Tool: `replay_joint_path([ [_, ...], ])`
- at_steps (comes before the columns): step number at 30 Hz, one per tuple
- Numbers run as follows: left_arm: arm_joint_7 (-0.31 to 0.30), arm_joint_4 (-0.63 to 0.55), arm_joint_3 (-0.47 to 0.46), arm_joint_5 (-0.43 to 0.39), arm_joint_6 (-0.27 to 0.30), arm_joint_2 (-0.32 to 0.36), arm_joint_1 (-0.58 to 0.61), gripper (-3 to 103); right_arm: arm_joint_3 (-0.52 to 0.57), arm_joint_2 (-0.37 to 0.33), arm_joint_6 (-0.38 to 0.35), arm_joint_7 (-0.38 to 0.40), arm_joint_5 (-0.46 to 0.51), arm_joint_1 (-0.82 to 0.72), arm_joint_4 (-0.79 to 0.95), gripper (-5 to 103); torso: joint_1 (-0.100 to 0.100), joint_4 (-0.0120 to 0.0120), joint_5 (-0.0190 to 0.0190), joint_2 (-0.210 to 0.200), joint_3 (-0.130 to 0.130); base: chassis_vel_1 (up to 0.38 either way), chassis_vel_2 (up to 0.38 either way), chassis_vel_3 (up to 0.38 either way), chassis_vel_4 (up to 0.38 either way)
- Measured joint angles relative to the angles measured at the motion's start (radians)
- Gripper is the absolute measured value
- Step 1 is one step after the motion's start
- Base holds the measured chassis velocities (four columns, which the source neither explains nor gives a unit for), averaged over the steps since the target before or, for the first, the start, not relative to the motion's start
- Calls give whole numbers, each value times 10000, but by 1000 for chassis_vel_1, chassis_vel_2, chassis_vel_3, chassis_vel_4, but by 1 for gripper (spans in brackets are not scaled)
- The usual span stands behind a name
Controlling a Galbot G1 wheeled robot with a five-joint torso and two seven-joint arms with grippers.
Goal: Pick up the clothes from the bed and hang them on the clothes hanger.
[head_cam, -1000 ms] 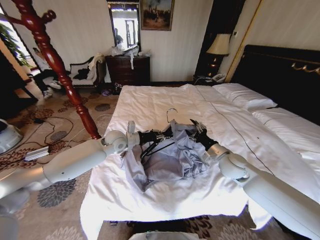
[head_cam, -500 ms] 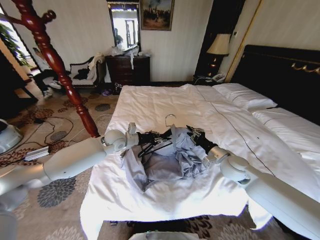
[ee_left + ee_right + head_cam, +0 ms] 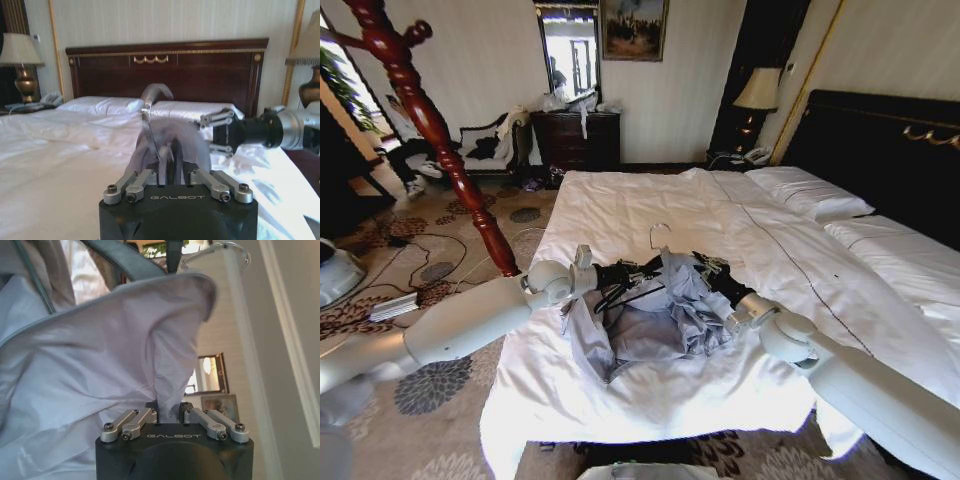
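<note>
Over the bed [image 3: 620,400], the left gripper [image 3: 638,271] pinches the hanger [image 3: 632,282] and the right gripper [image 3: 698,263] pinches the shirt [image 3: 660,318], which hangs bunched between them just above the duvet, the hook [image 3: 660,230] beyond.

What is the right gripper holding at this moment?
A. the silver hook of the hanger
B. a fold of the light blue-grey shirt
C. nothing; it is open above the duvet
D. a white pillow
B: in the right wrist view the right gripper is pinched shut on a fold of the shirt.
</note>
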Motion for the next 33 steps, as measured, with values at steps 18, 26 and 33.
replay_joint_path([
  [18, -112, -1696, -3213, 64, 94, 2152, 3504, 94, -4, 347, -41, 373, 252, -30, -302, 18, -2, 2, -6, 1, -1, 0, 0, 0, 0],
  [26, -103, -2019, -6634, -13, -49, 3290, 6802, 100, 70, 564, -414, 798, 911, -142, -360, 18, -2, 7, 0, 1, -2, 0, 0, 0, 0],
  [33, -792, -1674, -7068, -147, -99, 3095, 7127, 100, 258, 558, -714, 1191, 1111, -223, -384, 18, -2, 0, 2, 1, -1, 0, 0, 0, 0],
])
